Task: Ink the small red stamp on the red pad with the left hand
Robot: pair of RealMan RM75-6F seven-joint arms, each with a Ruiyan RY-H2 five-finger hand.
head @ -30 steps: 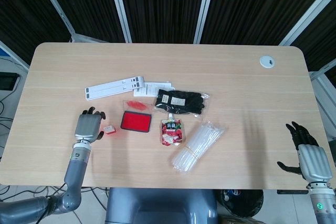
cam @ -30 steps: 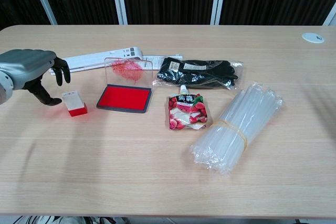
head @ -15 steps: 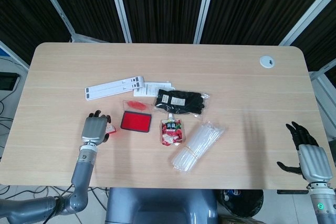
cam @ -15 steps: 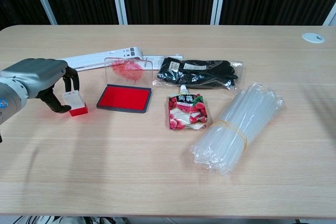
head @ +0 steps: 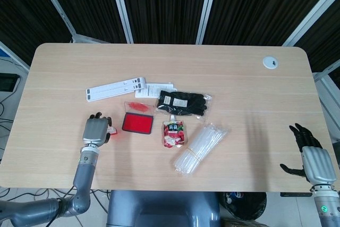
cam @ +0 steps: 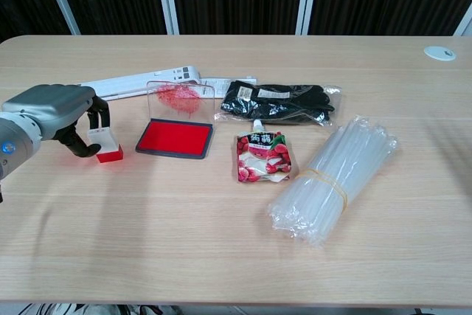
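My left hand (cam: 55,112) curls over the small red stamp (cam: 105,145), thumb and fingers apparently touching its sides, though a firm grip is hard to confirm. The stamp stands on the table (cam: 221,256) just left of the open red pad (cam: 174,139). Far right, at the near edge, my right hand (head: 313,159) rests spread, holding nothing.

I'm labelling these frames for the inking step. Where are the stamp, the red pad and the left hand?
stamp (cam: 109,154), chest view, on its red base below the fingers.
red pad (cam: 175,138), chest view, middle of the red ink surface.
left hand (cam: 53,108), chest view, on the grey back of the hand.
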